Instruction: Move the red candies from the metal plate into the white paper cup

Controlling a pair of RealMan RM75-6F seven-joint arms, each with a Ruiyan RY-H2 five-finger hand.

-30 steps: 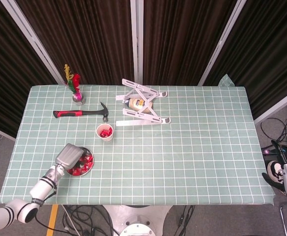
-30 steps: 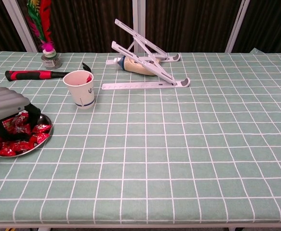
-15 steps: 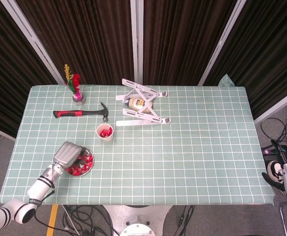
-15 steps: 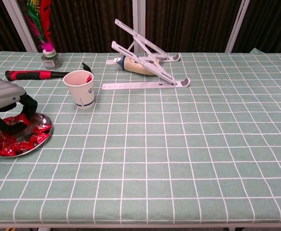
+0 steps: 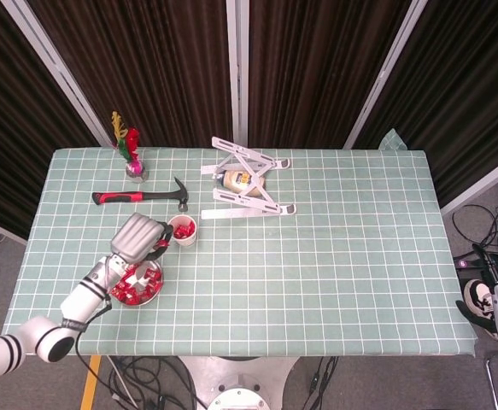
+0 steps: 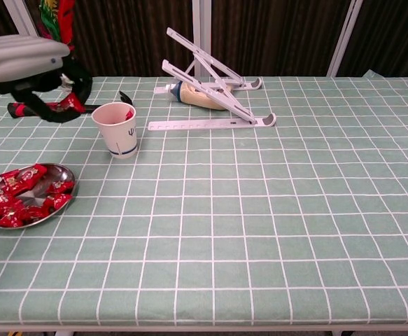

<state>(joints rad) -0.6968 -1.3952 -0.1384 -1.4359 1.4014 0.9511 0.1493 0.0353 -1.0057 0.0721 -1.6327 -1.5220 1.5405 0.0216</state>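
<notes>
Left hand (image 6: 32, 70) pinching red candy (image 6: 69, 103), wrapper lying level, beside upright white paper cup (image 6: 118, 130)

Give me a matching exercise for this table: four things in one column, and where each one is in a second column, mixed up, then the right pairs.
Things:
1. hammer
2. metal plate
3. bottle
4. candy

Places:
A. under the white folding stand
B. in the left hand, raised beside the paper cup
C. on the cloth in front of that cup
D. on the cloth behind that cup

Pairs: 1-D, 2-C, 3-A, 4-B
</notes>
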